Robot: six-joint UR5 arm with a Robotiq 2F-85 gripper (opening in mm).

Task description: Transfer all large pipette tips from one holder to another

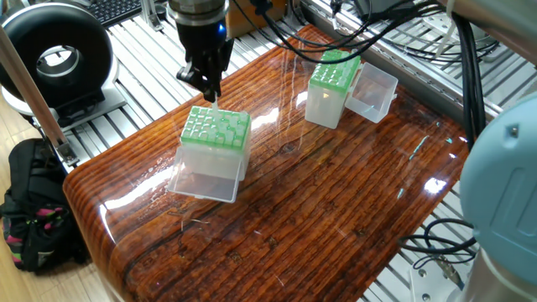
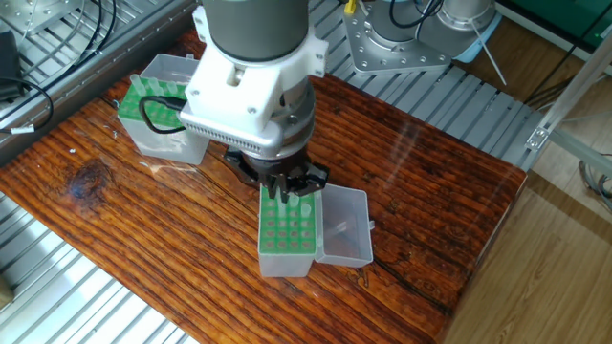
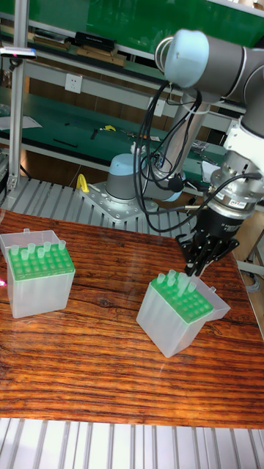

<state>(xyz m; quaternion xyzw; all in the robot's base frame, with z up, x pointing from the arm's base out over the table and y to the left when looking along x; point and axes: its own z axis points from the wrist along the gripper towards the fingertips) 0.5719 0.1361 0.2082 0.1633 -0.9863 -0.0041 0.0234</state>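
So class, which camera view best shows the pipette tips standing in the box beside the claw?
The tall fixed view: pipette tips stand out in profile above the box beside the claw. One fixed view shows mostly glare on the green top; in the other, the arm covers them.

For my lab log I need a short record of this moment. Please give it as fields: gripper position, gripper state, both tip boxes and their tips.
gripper position: the gripper hangs just above one corner of the box under it, apart from it
gripper state: fingers close together; they hold a tip
box under it: green top, clear lid open at its side, a few large pipette tips standing at the corner below the gripper
other box: green top, lid open, a row of tips along one edge
support: wooden table
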